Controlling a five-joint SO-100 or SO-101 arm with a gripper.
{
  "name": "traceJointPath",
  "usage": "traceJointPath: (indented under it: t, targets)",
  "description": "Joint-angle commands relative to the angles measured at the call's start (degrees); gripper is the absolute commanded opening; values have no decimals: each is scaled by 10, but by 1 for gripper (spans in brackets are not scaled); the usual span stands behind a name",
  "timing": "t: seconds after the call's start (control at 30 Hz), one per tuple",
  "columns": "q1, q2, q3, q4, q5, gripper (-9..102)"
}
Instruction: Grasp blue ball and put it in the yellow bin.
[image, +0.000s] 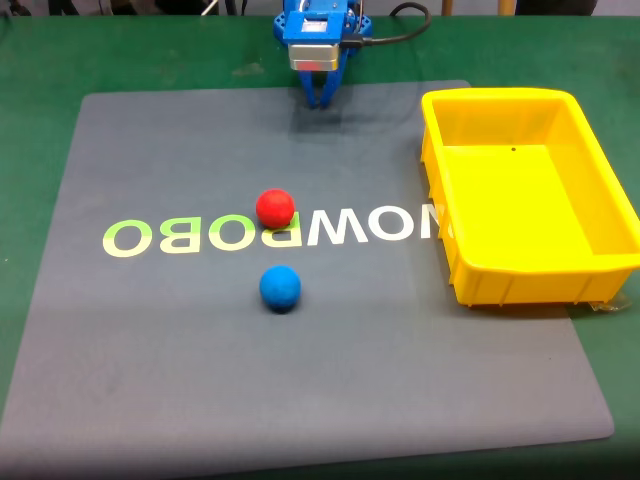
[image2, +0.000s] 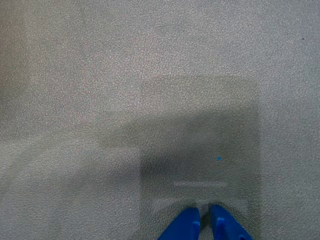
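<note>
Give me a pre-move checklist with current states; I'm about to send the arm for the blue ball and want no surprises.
1. Blue ball free on the mat: ok.
2. Red ball apart from it: ok, but it lies between arm and target.
3. Yellow bin upright, nothing in it: ok.
4. Gripper holds nothing: ok.
5. Gripper open enough for a grasp: not ok, fingertips nearly together.
6. Ball seen in wrist view: not ok.
</note>
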Motion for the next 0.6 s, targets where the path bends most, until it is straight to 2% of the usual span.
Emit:
traceJointPath:
  t: [0.0,0.57]
  targets:
    - [-1,3,18,-7,4,0]
    - [-10,-4,18,-6,0,0]
